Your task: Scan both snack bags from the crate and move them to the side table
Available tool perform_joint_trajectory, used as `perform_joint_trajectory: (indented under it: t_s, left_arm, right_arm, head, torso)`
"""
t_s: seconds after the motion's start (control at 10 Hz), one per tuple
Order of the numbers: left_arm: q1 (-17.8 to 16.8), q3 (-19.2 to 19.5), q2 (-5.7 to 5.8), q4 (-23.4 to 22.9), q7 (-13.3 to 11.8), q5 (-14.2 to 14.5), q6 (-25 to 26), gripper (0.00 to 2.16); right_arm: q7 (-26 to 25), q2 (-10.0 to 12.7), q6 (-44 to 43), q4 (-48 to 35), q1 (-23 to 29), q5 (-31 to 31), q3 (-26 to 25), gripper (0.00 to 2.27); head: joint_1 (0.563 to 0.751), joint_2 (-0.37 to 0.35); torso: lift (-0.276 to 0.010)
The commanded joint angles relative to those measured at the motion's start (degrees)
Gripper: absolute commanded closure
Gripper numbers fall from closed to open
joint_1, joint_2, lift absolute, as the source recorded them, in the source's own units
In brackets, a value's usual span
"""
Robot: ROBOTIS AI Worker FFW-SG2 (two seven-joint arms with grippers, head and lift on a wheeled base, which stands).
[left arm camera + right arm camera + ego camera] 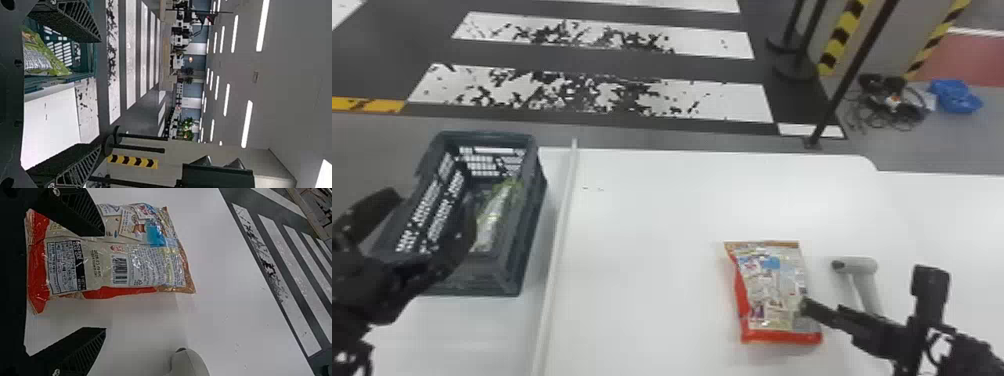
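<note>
My left gripper (432,210) stands open over the near left part of the dark crate (529,215). A green and silver snack bag (491,220) lies inside the crate, along its right wall. In the left wrist view my left gripper (100,93) is open, with the green bag (41,58) beyond one finger. My right gripper (867,290) is open above the table, one finger over the right edge of the red snack bag (772,290). That bag lies flat, its printed back and barcode up. In the right wrist view my right gripper (105,282) has the red bag (133,266) partly behind one finger.
A grey handheld scanner (864,275) lies on the white table (652,225) right of the red bag. A raised pale strip (559,240) runs between crate and bag. Black posts (852,75) stand on the floor behind the table.
</note>
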Motion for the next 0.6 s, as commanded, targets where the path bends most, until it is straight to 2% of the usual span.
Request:
perform_joint_trajectory:
  t_s: [0.0, 0.3, 0.4, 0.5]
  left_arm:
    - [0.00, 0.00, 0.00, 0.00, 0.00, 0.00, 0.00, 0.04]
    - [0.00, 0.00, 0.00, -0.09, 0.00, -0.09, 0.00, 0.04]
    - [-0.09, 0.00, 0.00, -0.09, 0.09, -0.09, 0.00, 0.04]
    - [-0.09, 0.09, 0.18, 0.09, 0.09, -0.09, 0.00, 0.04]
  right_arm:
    - [0.26, -0.16, -0.16, 1.61, -0.88, 0.02, 1.29, 0.06]
    - [1.14, -0.16, 0.37, 2.66, -2.20, 0.02, 3.14, 0.06]
    - [1.58, -0.78, 0.37, 3.81, -3.08, 0.46, 3.93, 0.09]
    - [2.55, -1.22, 0.37, 5.92, -4.40, 1.87, 4.98, 0.22]
  head:
    - [0.695, -0.087]
    - [0.695, -0.058]
    - [0.695, -0.047]
    - [0.695, -0.044]
  torso:
    - [-0.029]
    - [-0.029]
    - [-0.029]
    - [-0.029]
